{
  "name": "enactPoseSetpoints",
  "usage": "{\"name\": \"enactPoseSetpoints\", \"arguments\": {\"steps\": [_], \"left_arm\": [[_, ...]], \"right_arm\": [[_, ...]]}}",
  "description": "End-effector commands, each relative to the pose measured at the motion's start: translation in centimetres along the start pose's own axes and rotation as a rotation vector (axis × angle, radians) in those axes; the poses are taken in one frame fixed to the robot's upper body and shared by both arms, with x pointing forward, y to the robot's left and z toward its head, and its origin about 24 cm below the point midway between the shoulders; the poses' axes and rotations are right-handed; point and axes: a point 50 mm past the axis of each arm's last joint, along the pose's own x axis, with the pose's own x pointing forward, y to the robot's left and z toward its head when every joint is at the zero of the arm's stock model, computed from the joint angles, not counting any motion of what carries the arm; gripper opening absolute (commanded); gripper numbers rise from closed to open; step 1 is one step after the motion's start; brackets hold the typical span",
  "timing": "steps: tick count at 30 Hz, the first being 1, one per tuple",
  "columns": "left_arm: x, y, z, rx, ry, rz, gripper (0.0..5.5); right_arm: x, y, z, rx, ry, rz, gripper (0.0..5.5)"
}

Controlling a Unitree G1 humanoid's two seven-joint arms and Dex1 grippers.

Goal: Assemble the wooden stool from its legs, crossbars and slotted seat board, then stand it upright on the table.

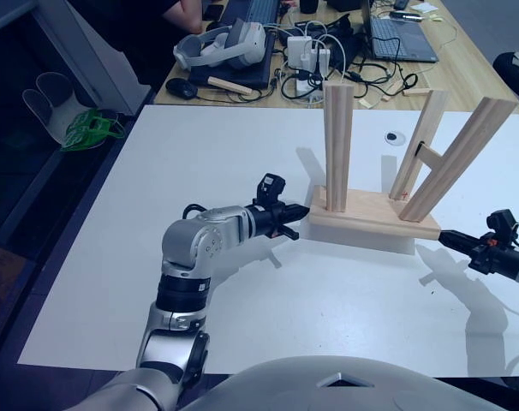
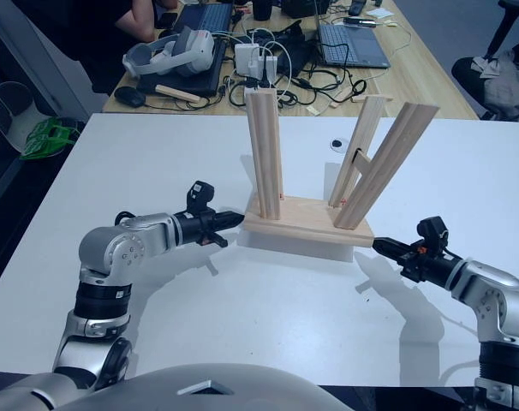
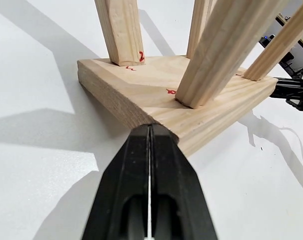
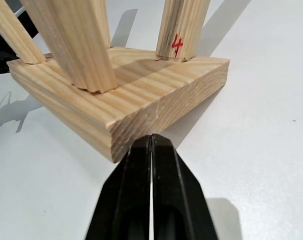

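The wooden stool is held upside down above the white table [image 1: 157, 282], its seat board [image 1: 371, 227] flat and the legs [image 1: 337, 145] pointing up. A short crossbar [image 1: 429, 154] joins the two right legs. My left gripper [image 1: 302, 211] is shut, its tip at the seat board's left corner [image 3: 151, 122]. At the board's right corner [image 4: 116, 147] my right gripper [image 1: 441, 235] is shut too, tip against the wood. Together they hold the board between their tips.
Behind the table's far edge stands a desk [image 1: 465, 51] with laptops, a headset [image 1: 221, 43], cables and loose wooden pieces. A small round hole [image 1: 395, 137] marks the table behind the stool. A green object [image 1: 88, 128] lies off the left edge.
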Motion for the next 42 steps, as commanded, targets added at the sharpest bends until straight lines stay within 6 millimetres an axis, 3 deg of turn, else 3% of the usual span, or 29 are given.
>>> {"name": "enactPoseSetpoints", "arguments": {"steps": [1,20,42], "left_arm": [[1.4,-2.9,0.3,-0.021,-0.017,-0.181,0.02],[1.3,-3.3,1.8,-0.074,-0.135,-0.222,0.02],[1.3,-3.6,1.9,-0.075,-0.152,-0.231,0.02]], "right_arm": [[1.8,2.0,1.9,-0.031,-0.101,0.158,0.0],[2.4,2.5,2.9,-0.001,-0.176,0.178,0.0],[2.8,2.9,3.3,0.029,-0.216,0.197,0.0]]}}
